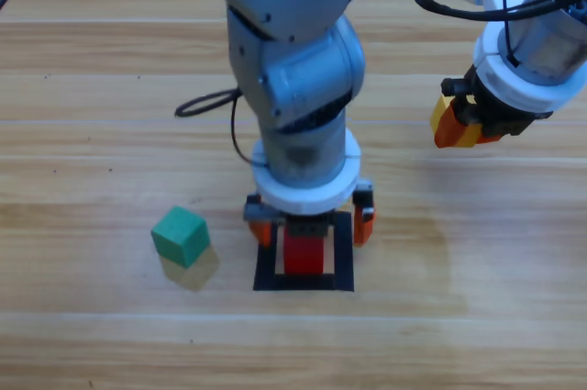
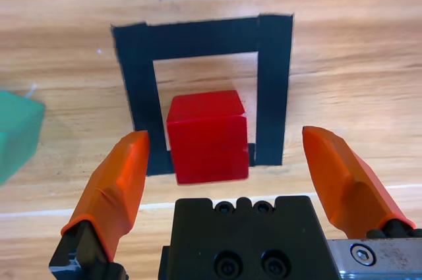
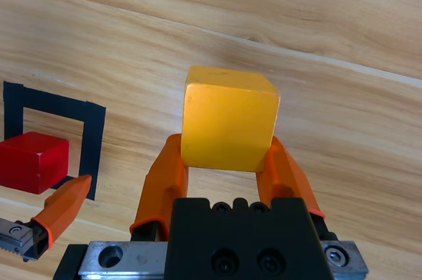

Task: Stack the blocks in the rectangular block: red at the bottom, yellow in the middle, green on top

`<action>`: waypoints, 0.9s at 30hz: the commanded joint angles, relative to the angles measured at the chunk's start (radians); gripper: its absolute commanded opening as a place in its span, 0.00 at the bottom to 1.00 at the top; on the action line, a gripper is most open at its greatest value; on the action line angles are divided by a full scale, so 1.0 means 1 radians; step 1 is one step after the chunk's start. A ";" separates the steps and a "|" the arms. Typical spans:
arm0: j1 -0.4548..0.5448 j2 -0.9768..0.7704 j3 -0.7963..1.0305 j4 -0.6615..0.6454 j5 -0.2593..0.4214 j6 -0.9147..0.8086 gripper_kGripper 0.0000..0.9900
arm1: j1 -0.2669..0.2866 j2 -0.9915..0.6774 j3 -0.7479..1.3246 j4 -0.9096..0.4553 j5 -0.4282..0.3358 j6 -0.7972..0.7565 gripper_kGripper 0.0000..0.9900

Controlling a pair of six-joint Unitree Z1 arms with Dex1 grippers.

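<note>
Under left arm, red cube (image 1: 303,250) half hidden, green cube (image 2: 16,134) cropped

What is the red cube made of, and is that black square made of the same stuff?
The red cube looks like painted wood or hard plastic; I can't tell which. It has crisp edges and an even colour with a soft sheen on top. The black square is different: it looks like flat strips of tape stuck on the wooden table, with overlapping corners and wood grain showing inside it.
</note>
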 commanded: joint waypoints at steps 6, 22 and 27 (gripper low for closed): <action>0.018 -0.272 -0.296 0.441 0.197 -0.014 1.00 | 0.162 -0.050 0.035 0.133 -0.009 0.111 0.18; 0.091 -0.774 0.410 0.161 0.214 0.210 0.95 | 0.364 0.111 -0.249 0.267 -0.080 0.436 0.18; 0.149 -0.878 0.512 0.083 0.068 0.239 0.96 | 0.401 0.173 -0.320 0.280 -0.080 0.499 0.18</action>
